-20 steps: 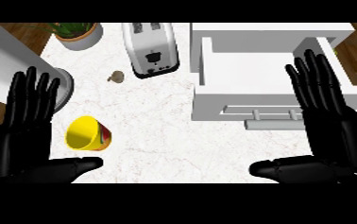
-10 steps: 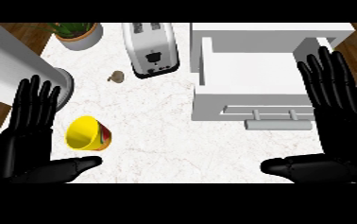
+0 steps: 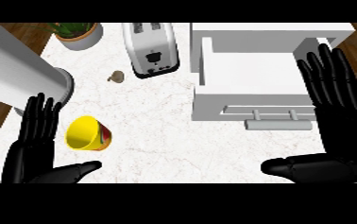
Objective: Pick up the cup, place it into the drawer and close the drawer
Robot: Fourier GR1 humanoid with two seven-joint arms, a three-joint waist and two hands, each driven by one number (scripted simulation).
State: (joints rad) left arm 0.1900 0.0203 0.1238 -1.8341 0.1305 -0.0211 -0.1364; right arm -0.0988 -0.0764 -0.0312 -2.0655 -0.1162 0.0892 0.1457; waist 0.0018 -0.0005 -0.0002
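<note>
A yellow cup with a red patch stands upright on the white marble counter at the lower left, its mouth facing up. My left hand is just left of it, open with fingers straight up, thumb below the cup, not touching. The white drawer stands pulled open at the right, its handle on the near face. My right hand is open beside the drawer's right side, fingers up over its rim, thumb stretched left below the handle.
A silver toaster stands at the back centre. A potted plant sits at the back left. A grey cylinder leans in from the left edge. A small brown object lies near the toaster.
My left hand has slid down and a little right, closer to the cup. My right hand has shifted right and up along the drawer's side. The cup has not moved.
</note>
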